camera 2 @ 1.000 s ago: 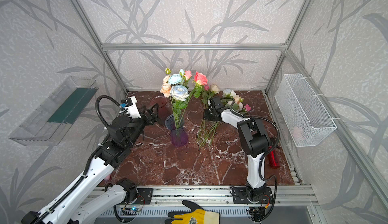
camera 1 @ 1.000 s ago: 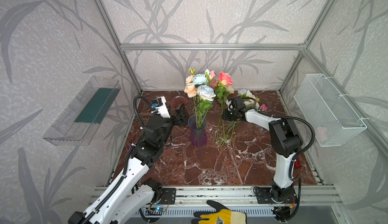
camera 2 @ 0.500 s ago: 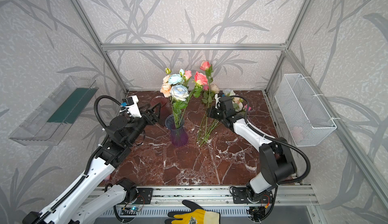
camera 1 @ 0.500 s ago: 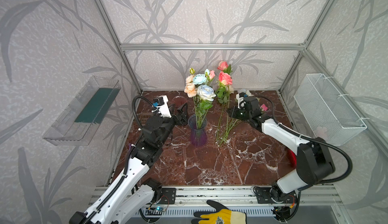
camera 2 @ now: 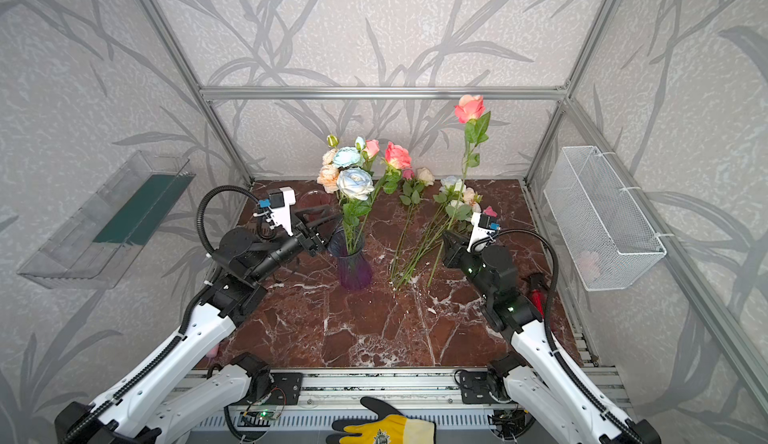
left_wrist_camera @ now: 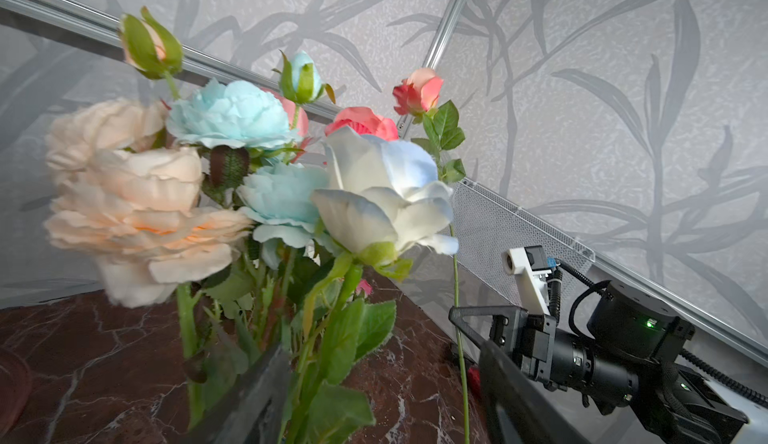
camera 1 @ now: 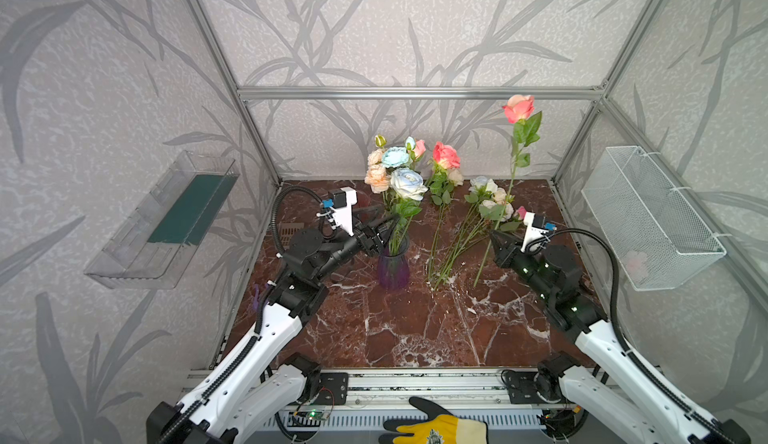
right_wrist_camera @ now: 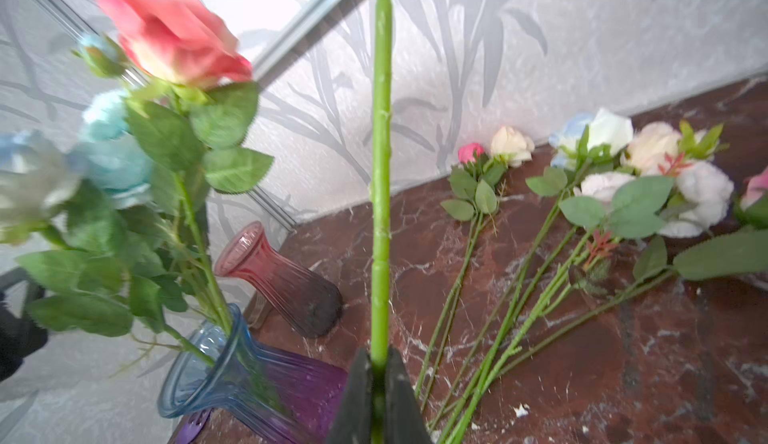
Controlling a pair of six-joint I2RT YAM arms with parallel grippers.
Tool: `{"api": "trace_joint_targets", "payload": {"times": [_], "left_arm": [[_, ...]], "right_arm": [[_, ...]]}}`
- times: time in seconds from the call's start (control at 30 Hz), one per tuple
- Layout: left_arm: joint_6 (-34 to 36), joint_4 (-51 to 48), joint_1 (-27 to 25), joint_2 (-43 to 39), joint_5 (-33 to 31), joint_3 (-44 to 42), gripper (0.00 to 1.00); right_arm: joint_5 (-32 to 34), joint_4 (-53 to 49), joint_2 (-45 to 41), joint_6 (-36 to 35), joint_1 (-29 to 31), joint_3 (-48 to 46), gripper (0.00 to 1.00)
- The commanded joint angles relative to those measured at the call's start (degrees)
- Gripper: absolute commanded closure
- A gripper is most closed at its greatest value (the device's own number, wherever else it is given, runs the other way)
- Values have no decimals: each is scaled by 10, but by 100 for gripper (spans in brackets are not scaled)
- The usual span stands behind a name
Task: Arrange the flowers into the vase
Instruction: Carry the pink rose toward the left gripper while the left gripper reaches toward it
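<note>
Clamped together, the jaws of the right gripper (right_wrist_camera: 379, 363) pinch the thin green stem (right_wrist_camera: 381, 171) of a single coral rose (camera 1: 518, 108). They grip low on the stem, and the rose stands nearly upright, its head well above every other bloom. Whether the stem's lower end touches the tabletop cannot be told.

To its left, a purple and blue glass vase (camera 1: 392, 269) stands upright near the middle of the dark red marble tabletop (camera 1: 395, 329). It holds a bunch of flowers (camera 1: 395, 171): peach, pale blue, white and coral heads with green leaves.

Between the vase and the held rose, loose flowers (camera 1: 465, 234) lie flat on the marble, stems fanned toward the front, with white, cream and pink heads toward the back wall.

At the vase's mouth, the left gripper (camera 1: 384, 232) hovers with its jaws apart, close to the bunch's stems; contact cannot be made out.

Behind the standing vase, a pink glass vase (right_wrist_camera: 282, 284) stands upright.

A white wire basket (camera 1: 648, 221) hangs on the right wall and a clear plastic tray (camera 1: 162, 221) on the left wall. A yellow and black glove (camera 1: 436, 431) rests at the front edge.
</note>
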Motion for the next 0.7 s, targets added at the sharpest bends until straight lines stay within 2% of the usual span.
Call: {"api": "trace_joint_targets", "payload": {"times": [0.0, 0.07, 0.17, 0.37, 0.53, 0.67], "left_arm": [[-8, 30, -4, 7, 80, 24, 27], [-14, 31, -7, 18, 99, 30, 27], [-28, 44, -10, 27, 117, 32, 27], [-26, 39, -23, 20, 144, 42, 28], [-18, 28, -26, 2, 142, 46, 28], [-11, 22, -26, -3, 140, 45, 31]], "right_arm": [[-10, 56, -30, -23, 14, -1, 98], [-11, 67, -34, -35, 44, 5, 98], [13, 76, -20, -76, 121, 24, 98], [97, 112, 48, -189, 315, 67, 99], [98, 151, 105, -211, 380, 89, 99], [88, 167, 133, -215, 400, 98, 100]]}}
